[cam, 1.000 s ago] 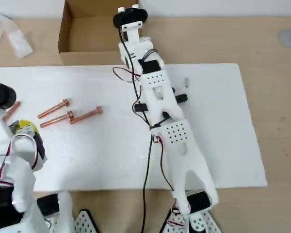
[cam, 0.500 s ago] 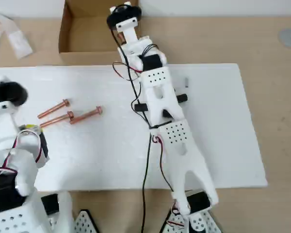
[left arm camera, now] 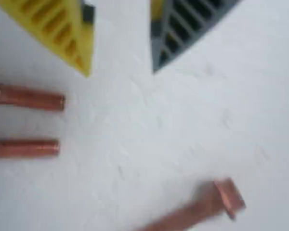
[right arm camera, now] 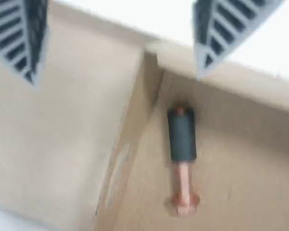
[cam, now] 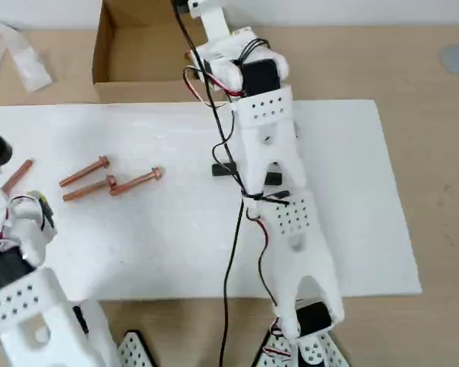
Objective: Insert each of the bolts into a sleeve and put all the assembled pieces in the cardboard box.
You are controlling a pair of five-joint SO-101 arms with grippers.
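One assembled piece [right arm camera: 182, 159] is in the cardboard box [cam: 99, 73], lying flat on its floor, with a bolt through a dark sleeve and the head end showing. Your right gripper [right arm camera: 120, 41] hangs over it, jaws spread wide and holding nothing.

Four loose bolts [cam: 84, 171] lie on the white mat [cam: 352, 229]. Three are bunched close together and one is off near the mat's edge. Two dark sleeves [cam: 223, 170] lie partly under your right forearm, and I can't tell if more are hidden there. Your left gripper [left arm camera: 120, 71] sits just above the mat by the bolts, jaws apart and empty.

Risks from here, as I judge them:
- Pulling the right arm back low could sweep the sleeves under it. The hanging cable [cam: 231, 260] could drag them too.
- The bunched bolts are nearly touching, so wide jaws could catch two or nudge a neighbour.
- The shafts are round and the mat is flat, so a glancing touch will likely roll a bolt away.
- The right jaws are close to the box wall, so clipping it on the way out could shift the box.
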